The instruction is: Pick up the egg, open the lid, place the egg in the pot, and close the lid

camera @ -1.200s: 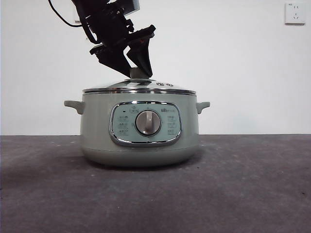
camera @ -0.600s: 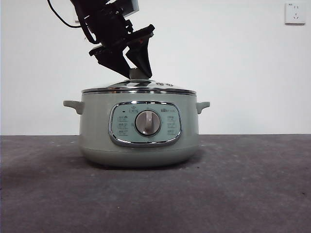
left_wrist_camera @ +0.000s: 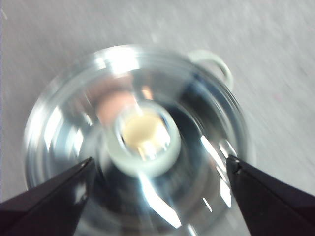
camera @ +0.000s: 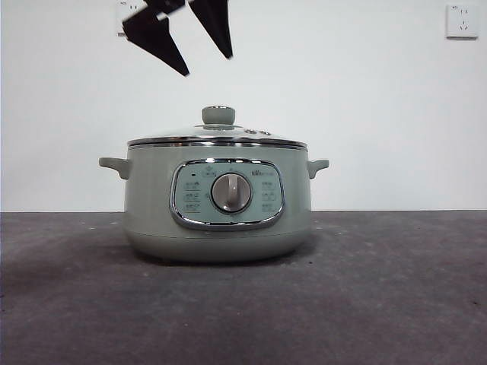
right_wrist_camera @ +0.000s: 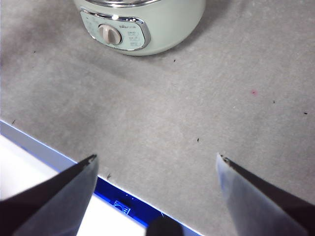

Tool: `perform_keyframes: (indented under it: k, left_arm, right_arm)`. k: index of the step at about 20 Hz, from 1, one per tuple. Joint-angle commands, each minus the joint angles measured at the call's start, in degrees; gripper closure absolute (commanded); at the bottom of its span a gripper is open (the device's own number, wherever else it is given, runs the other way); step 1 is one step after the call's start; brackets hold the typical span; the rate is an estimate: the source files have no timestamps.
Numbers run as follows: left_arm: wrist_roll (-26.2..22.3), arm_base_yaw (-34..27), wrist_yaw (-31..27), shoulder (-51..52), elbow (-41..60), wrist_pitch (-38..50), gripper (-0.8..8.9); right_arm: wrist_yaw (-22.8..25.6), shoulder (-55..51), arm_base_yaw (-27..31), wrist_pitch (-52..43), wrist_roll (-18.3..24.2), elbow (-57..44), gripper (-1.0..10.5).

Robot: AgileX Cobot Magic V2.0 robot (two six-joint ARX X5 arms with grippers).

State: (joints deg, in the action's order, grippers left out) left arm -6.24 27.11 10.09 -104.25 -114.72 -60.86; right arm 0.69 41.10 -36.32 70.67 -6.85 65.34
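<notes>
Glossy glass lid with chrome rim, smooth satin pot, matt rough grey table

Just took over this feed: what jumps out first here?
The pale green pot sits mid-table, its glass lid on. Above the knob hangs the left gripper, open and holding nothing. The right gripper waits open near the table's edge. A blurred orange shape shows through the lid.

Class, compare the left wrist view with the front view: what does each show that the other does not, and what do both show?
Only the left wrist view: a blurred orange-pink patch seen through the glass, possibly the egg. Only the front view: the pot's silver dial and a wall socket. Both: the lid sitting on the pot, its knob, and the open left pincer above it.
</notes>
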Motion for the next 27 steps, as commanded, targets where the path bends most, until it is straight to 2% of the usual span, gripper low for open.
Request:
perform_keyframes:
  k: [1, 6, 13, 21, 22, 26, 27]
  left_arm:
    - [-0.35, -0.17, 2.91, 3.65, -0.20, -4.96, 3.78]
    - [0.72, 0.04, 3.85, 16.04, -0.17, -14.71, 3.78]
    - [5.66, 3.56, 3.82, 32.79, 0.00, -14.75, 3.78]
    - [7.76, 4.96, 3.78, 43.12, 6.43, -14.73, 3.78]
    - [7.76, 4.96, 3.80, 43.58, 7.41, -14.73, 3.99]
    - [7.74, 4.98, 3.80, 44.65, 12.63, -14.73, 7.86]
    - [7.72, 4.96, 3.80, 44.87, 14.16, -14.73, 8.27]
  right_arm:
    - [0.33, -0.13, -0.09, -0.42, -0.04, -0.48, 5.4]
    - [0.42, -0.11, -0.11, -2.21, 1.07, -0.48, 5.4]
    - [0.37, 0.00, -0.11, -3.78, 1.53, -0.48, 5.4]
    - [0.20, 0.00, -0.11, -3.37, 1.36, -0.48, 5.4]
    - [0.17, 0.00, -0.11, -3.34, 1.01, -0.48, 5.5]
    - [-0.07, 0.00, -0.11, -2.78, 1.01, -0.48, 9.1]
    - [-0.33, 0.00, -0.11, -2.32, 1.03, -0.48, 9.5]
